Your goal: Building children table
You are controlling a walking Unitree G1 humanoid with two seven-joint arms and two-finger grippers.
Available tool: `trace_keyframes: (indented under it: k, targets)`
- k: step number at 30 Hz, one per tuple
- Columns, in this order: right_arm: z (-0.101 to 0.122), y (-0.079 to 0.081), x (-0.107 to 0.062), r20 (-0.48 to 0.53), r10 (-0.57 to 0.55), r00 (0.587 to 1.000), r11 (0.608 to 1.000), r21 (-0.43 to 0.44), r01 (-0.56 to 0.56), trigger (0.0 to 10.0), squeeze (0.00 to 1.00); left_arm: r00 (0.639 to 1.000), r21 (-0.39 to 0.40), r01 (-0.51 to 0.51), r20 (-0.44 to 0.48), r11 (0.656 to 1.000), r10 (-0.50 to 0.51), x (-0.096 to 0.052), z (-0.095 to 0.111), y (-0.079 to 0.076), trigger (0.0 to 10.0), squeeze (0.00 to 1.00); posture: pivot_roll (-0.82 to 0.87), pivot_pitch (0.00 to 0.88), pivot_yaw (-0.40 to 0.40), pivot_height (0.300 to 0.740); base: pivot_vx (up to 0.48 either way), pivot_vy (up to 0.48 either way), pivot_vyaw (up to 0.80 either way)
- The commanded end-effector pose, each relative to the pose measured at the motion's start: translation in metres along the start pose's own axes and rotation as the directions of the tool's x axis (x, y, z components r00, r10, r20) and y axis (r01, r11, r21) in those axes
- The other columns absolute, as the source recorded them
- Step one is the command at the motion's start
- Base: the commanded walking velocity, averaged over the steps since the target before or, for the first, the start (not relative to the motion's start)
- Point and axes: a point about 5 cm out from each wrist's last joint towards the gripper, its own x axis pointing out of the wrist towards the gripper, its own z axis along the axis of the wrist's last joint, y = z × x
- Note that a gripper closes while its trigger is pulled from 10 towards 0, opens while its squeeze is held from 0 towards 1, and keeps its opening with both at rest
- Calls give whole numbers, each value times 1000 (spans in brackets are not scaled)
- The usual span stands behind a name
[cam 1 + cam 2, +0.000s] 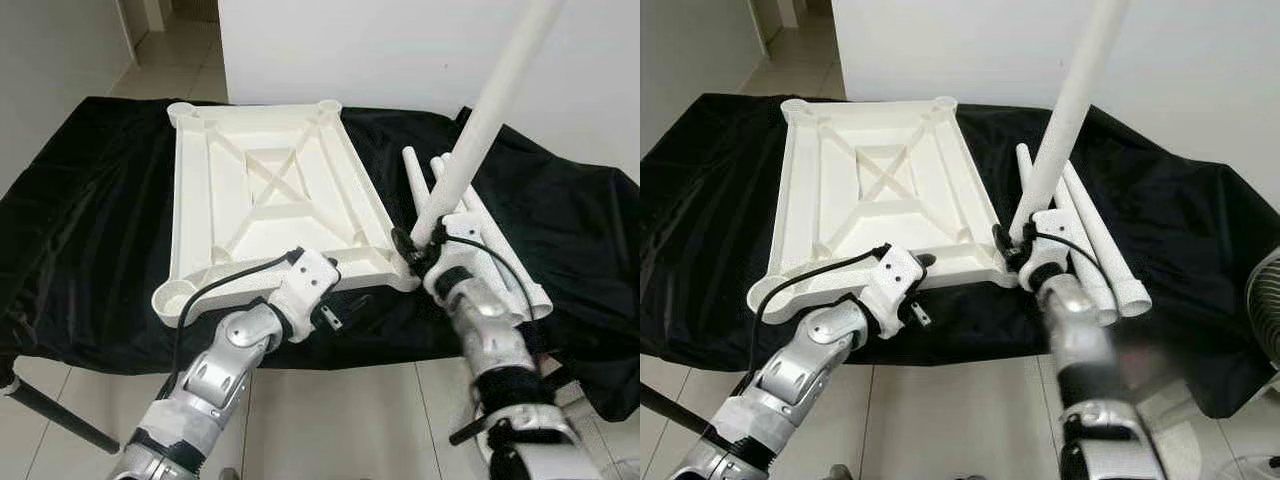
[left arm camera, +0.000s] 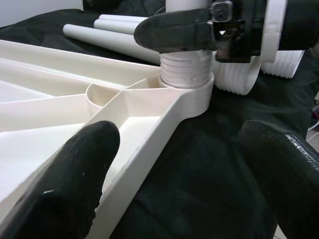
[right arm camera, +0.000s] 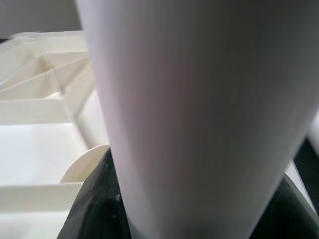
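Nearest, the left gripper (image 1: 340,300) sits open w/ fingers astride the near edge of the upside-down tabletop (image 1: 270,195), probably to steady it, while the right gripper (image 1: 420,250) clamps a leg (image 1: 480,130) upright in the near-right corner socket (image 2: 187,94); spare legs (image 1: 1095,245) wait beyond on the black-covered bench (image 1: 90,200).

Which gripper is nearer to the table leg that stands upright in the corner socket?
Right. The right gripper is shut on the upright table leg just above the corner socket. The left gripper is open at the tabletop's near edge, apart from the leg.
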Motion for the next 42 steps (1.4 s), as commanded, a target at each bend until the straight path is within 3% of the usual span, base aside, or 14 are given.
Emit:
trace_keyframes:
  k: [1,2,6,10,16,22,23,24,32,33,34,36,37,42]
  targets:
    - [-17,-7,-7,-80,-88,993,994,53,93,10000,0,1000,14,27,3,1000,-27,0,0,-4,10000,0,-12,27,-46,740,0,0,0]
    - [-20,3,-11,-79,-168,983,981,81,174,10000,0,1000,15,28,0,999,-28,0,-1,-4,10000,0,-15,28,-44,740,0,0,0]
    - [-21,7,-13,-78,-201,976,974,89,208,10000,0,1000,15,29,0,999,-29,0,-1,-4,10000,0,-16,28,-44,740,0,0,0]
    - [-20,20,-18,-68,-335,940,932,124,341,10000,0,999,15,34,0,999,-34,1,0,-5,10000,0,-17,30,-44,740,0,0,0]
    - [-16,33,-17,-60,-321,945,933,149,326,10000,0,999,14,33,-1,999,-33,1,-1,-5,10000,0,-10,37,-50,740,0,0,0]
    - [-9,28,-18,-44,-332,942,931,147,335,10000,4,1000,12,27,-3,1000,-27,0,-1,-5,10000,0,-4,43,-55,740,0,0,0]
    - [-7,28,-18,-35,-333,942,931,148,335,10000,263,1000,11,25,-3,1000,-25,0,-1,-5,10000,0,-4,43,-55,740,0,0,0]
    - [-5,29,-18,-24,-326,945,933,153,326,10000,1000,1000,11,22,-3,1000,-22,0,-1,-4,10000,0,-1,49,-56,740,0,0,0]
    - [5,22,-19,58,-261,964,958,136,251,10000,1000,1000,11,19,-7,1000,-19,-1,-1,-4,10000,0,-3,60,-55,740,0,0,0]
    - [6,22,-18,61,-225,972,968,132,216,10000,949,1000,11,20,-8,1000,-20,-2,-2,-4,10000,0,-6,62,-52,740,0,0,0]
    - [6,21,-18,64,-199,978,974,126,190,10000,506,1000,11,21,-8,1000,-21,-2,-2,-4,10000,0,-7,63,-52,740,0,0,0]
    - [6,21,-18,64,-199,978,974,126,190,10000,506,1000,11,21,-8,1000,-21,-2,-2,-4,10000,0,-7,63,-52,740,0,0,0]
    - [7,20,-18,70,-180,981,979,113,171,10000,0,1000,11,21,-8,1000,-21,-1,-2,-4,10000,0,-7,64,-52,740,0,0,0]
    - [8,18,-15,83,-81,993,995,67,76,10000,0,1000,10,22,-6,1000,-22,0,-1,-4,10000,0,-11,64,-46,740,0,0,0]
